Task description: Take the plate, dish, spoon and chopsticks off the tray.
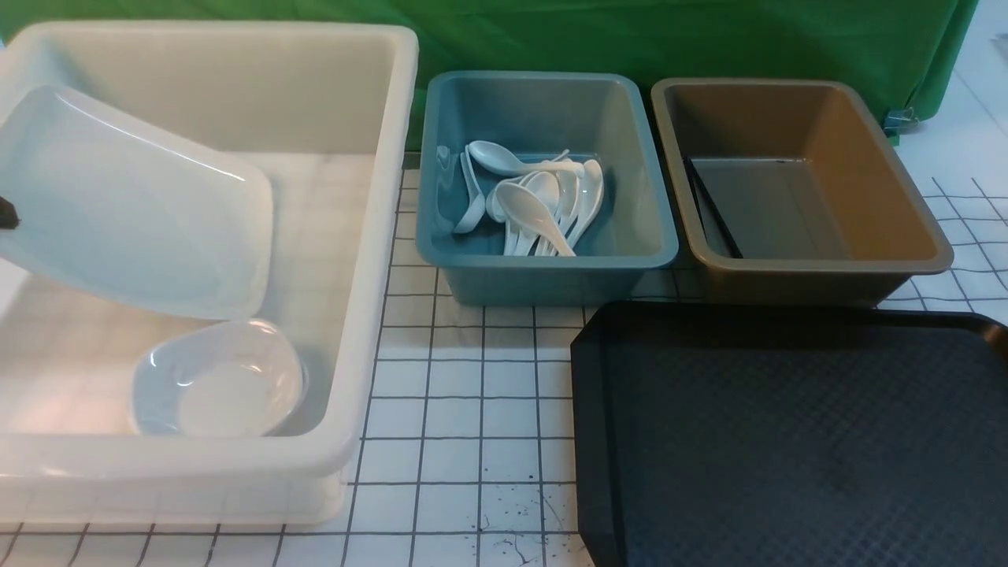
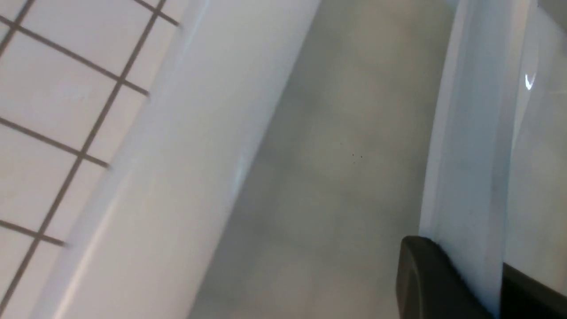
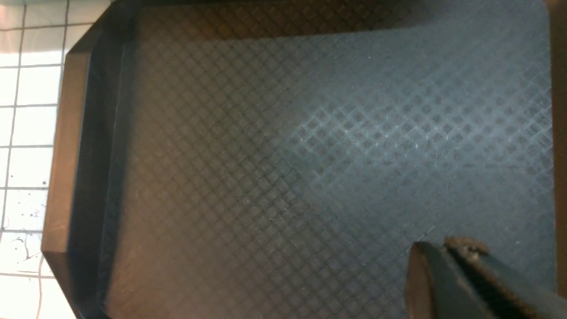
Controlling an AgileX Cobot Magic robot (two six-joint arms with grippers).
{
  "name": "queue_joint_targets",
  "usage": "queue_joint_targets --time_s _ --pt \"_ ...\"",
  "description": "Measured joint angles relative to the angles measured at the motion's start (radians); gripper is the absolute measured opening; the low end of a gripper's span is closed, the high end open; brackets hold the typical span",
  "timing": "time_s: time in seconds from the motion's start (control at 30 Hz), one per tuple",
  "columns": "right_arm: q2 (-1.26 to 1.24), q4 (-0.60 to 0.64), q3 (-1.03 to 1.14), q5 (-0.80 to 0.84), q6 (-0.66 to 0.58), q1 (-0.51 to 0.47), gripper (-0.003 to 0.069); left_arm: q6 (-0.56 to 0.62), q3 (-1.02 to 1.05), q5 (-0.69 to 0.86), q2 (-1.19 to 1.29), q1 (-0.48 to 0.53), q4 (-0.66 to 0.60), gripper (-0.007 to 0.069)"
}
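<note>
Left tool [image 2: 460, 279] grips the plate [image 1: 134, 209], tilted over the white bin [image 1: 378, 236]; right tool [image 3: 447, 266] nearly closed, empty.

The work surface [image 1: 465, 394] is white and ruled with a thin dark grid; small dark specks [image 1: 504, 531] mark its near edge. A green cloth backdrop [image 1: 630, 35] hangs along the far side and ends at the far right, where a metal clip [image 1: 900, 120] sits on its hem. Lighting is even and diffuse, with soft reflections on glossy surfaces. No walls, floor or windows are visible.
</note>
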Motion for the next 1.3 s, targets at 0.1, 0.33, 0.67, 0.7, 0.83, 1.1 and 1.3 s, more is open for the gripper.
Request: queue_joint_targets --time_s 0.1,0.33,0.67,0.7,0.83,1.1,1.3 --pt "0.000 0.000 0.000 0.000 0.001 0.000 0.0089 -0.004 -0.004 0.003 0.006 0.000 0.001 0.0016" --pt "0.000 0.000 0.000 0.000 0.004 0.000 0.0097 -0.030 -0.008 0.000 0.009 -0.025 0.098 0.0161" --pt "0.000 0.003 0.000 0.000 0.004 0.000 0.0116 -0.086 -0.109 0.129 0.002 -0.037 0.308 0.0479" --pt "0.000 0.003 0.000 0.000 0.004 0.000 0.0116 -0.091 -0.114 0.133 0.001 -0.037 0.312 0.0483" --pt "0.000 0.021 0.000 -0.005 0.004 0.000 0.0118 -0.154 -0.221 0.257 -0.014 -0.036 0.347 0.0436" --pt "-0.027 0.037 0.000 0.026 -0.008 0.000 0.0030 -0.090 -0.259 0.305 -0.110 -0.096 0.278 0.0024" --pt "-0.172 0.049 0.000 0.051 -0.052 0.000 0.0030 -0.067 -0.259 0.308 -0.196 -0.178 0.257 -0.0005"
